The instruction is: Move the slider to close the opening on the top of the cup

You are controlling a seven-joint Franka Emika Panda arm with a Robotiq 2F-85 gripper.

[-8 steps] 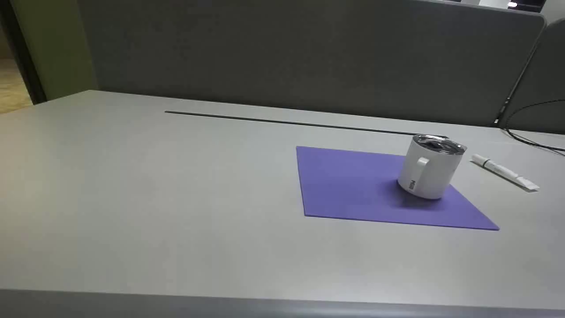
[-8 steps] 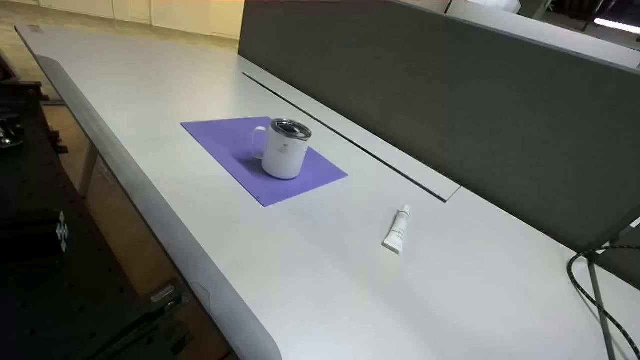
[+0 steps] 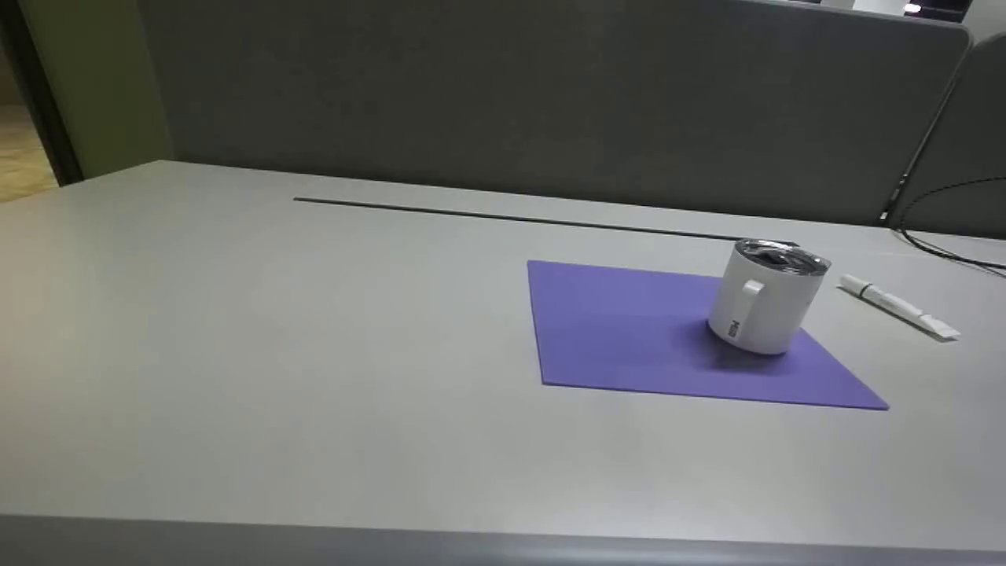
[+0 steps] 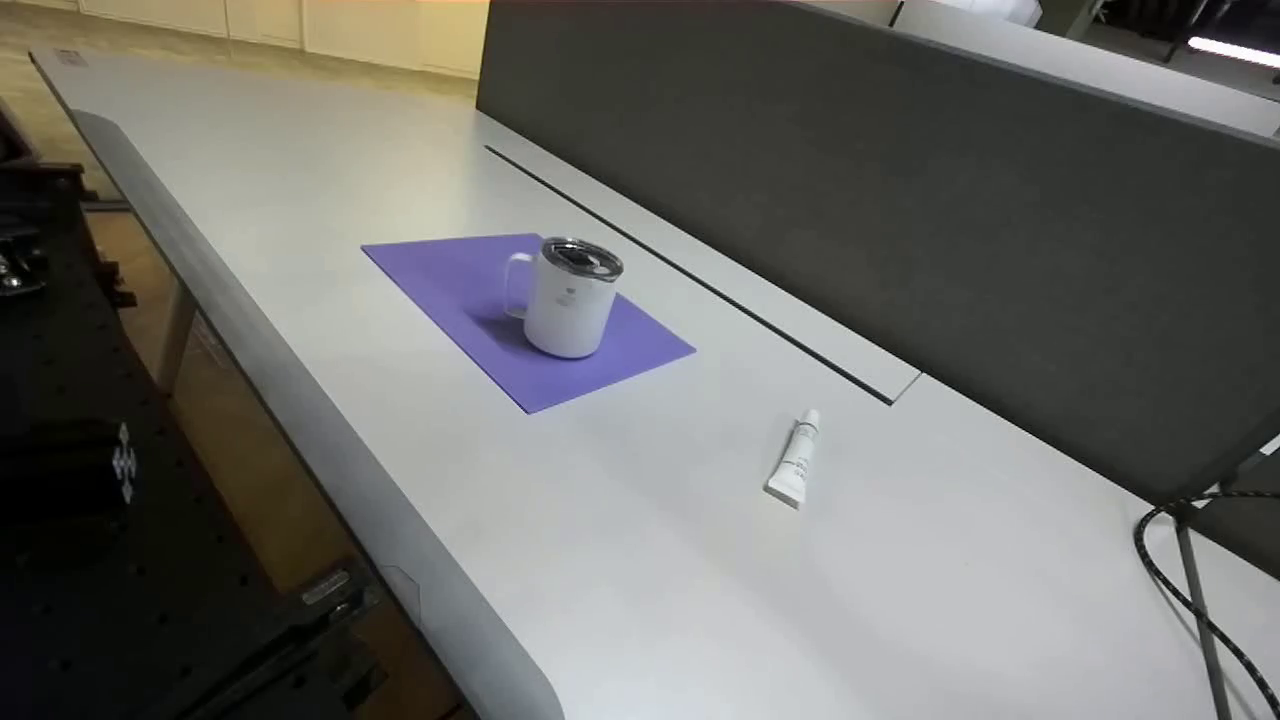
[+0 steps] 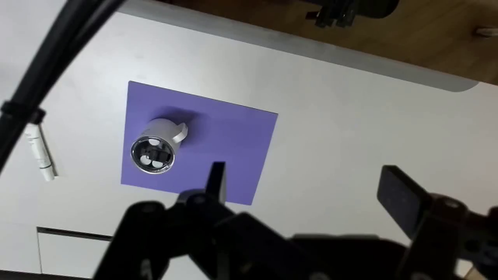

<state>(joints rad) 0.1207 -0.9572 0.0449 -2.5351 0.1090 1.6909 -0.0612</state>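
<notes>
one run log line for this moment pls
gripper: open, holding nothing | cup: upright on purple mat | lid: on, open or closed unclear | white tube: lying on table

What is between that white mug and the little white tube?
From the mug to the tube, just a strip of purple mat, then pale tabletop; that shows in an exterior view.

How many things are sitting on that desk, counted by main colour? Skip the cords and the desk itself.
White: 2 (the lidded cup and the small tube)
Purple: 1 (the flat mat under the cup)
Total: 3
</notes>
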